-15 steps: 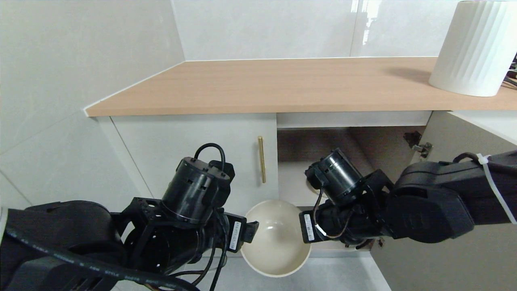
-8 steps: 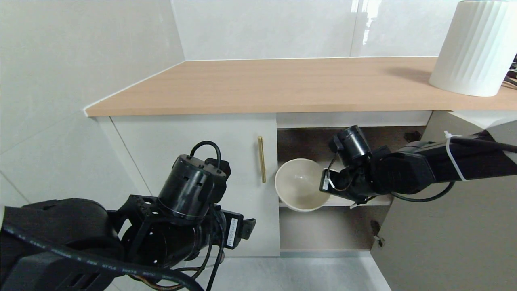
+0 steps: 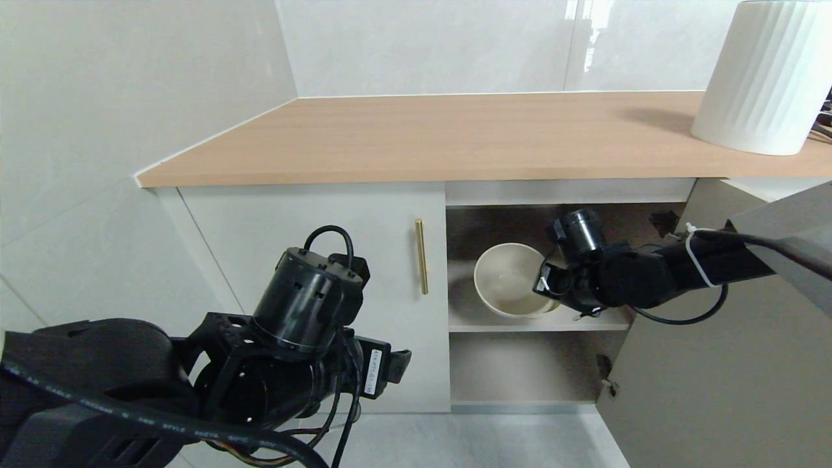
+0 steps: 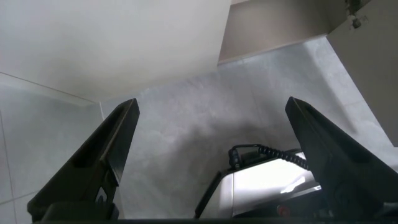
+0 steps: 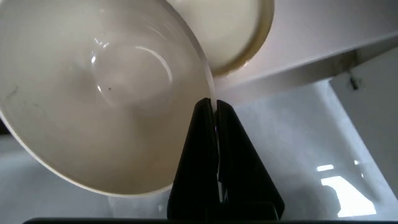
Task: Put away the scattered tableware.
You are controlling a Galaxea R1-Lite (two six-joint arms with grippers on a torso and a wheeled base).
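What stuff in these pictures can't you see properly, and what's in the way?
1. Head view: whether the bowl touches the shelf; its own body hides its underside.
2. Right wrist view: the dish behind it, plate or bowl; the bowl covers most of it.
3. Head view: the top right of the white ribbed container, cut off at the picture's corner.
4. Head view: anything behind the closed cabinet door.

Glossy ceramic-looking bowl [image 3: 509,288] (smooth), matt wood-grain countertop [image 3: 455,136]
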